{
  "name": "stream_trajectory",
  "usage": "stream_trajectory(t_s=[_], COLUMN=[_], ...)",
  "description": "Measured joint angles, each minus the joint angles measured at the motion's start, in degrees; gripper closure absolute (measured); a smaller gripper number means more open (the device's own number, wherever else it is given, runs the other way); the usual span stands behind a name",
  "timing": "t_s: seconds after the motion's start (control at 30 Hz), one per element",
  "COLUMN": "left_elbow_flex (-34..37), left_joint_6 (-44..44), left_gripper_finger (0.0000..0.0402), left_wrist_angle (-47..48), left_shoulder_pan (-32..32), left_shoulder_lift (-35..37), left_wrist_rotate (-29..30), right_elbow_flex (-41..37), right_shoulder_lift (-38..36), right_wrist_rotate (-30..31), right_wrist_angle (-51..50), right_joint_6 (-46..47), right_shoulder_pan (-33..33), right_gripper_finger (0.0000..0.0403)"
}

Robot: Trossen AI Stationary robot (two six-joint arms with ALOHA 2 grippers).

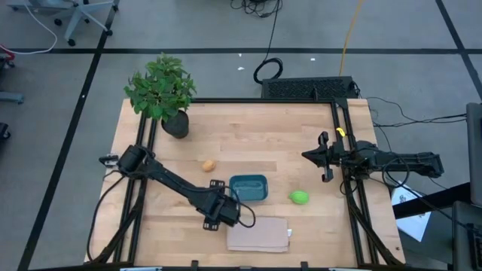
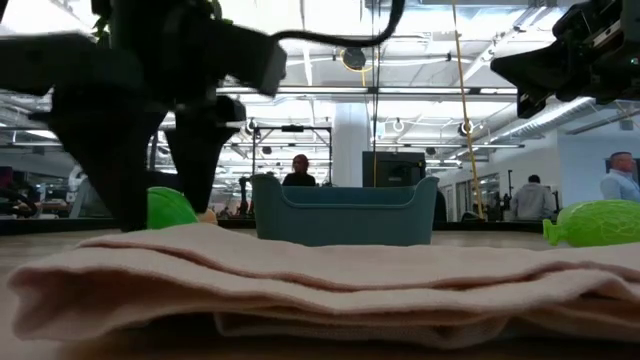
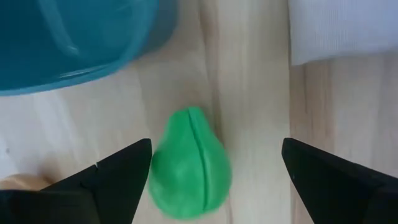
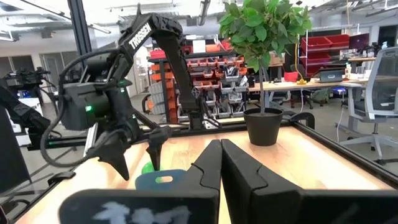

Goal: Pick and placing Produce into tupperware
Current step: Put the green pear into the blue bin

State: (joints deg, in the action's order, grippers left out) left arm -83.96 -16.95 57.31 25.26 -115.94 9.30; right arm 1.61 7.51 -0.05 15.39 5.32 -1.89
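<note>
Left gripper (image 3: 211,177) jaws spread wide, low over the counter (image 1: 248,139), with a green pear-shaped fruit (image 3: 189,165) lying on the wood between them, nearer one finger; no contact visible in the left wrist view. In the high view the left gripper (image 1: 220,205) sits just left of the container (image 1: 248,187) and hides that fruit. In the low view the fruit (image 2: 170,208) shows as a green lump beside the dark fingers (image 2: 195,150).

The teal container stands upright near the front middle of the counter; its corner (image 3: 74,43) is close to the fruit but apart from it. Nothing lies inside it. The folded beige cloth (image 1: 258,234) lies just in front of the container; its edge (image 3: 342,28) also shows in the left wrist view.

A second green fruit (image 1: 300,197) lies on the counter to the right of the container, near but not touching. The orange-tan fruit (image 1: 208,165) lies to the left and behind the container, apart from it.

Right gripper (image 1: 325,156) jaws pressed together, empty, held above the right side of the counter, well apart from the container; the shut fingers (image 4: 211,168) fill the lower middle of the right wrist view.

A potted plant (image 1: 163,92) stands at the back left corner. People (image 2: 300,170) show in the room beyond.
</note>
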Motion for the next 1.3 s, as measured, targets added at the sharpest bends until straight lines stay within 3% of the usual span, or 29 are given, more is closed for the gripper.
stream_trajectory(t_s=[0.43, 1.13, 1.3], left_elbow_flex=[0.0, 0.0, 0.0], left_joint_6=[0.6, 2.6, 2.8], left_gripper_finger=[0.0039, 0.0039, 0.0060], left_wrist_angle=[5.4, 5.1, 4.5], left_shoulder_pan=[-0.8, -0.9, -0.9], left_shoulder_lift=[-0.5, -0.6, -0.6], left_wrist_rotate=[1.7, 1.0, 1.0], right_elbow_flex=[0.0, 0.0, 0.0], right_shoulder_lift=[1.1, 1.3, 1.3], right_wrist_rotate=[0.2, 0.2, 0.2], right_wrist_angle=[0.1, 0.2, 0.2], right_joint_6=[0.0, 0.0, 0.0], right_shoulder_pan=[0.0, 0.0, 0.0], right_gripper_finger=[0.0403, 0.0403, 0.0403])
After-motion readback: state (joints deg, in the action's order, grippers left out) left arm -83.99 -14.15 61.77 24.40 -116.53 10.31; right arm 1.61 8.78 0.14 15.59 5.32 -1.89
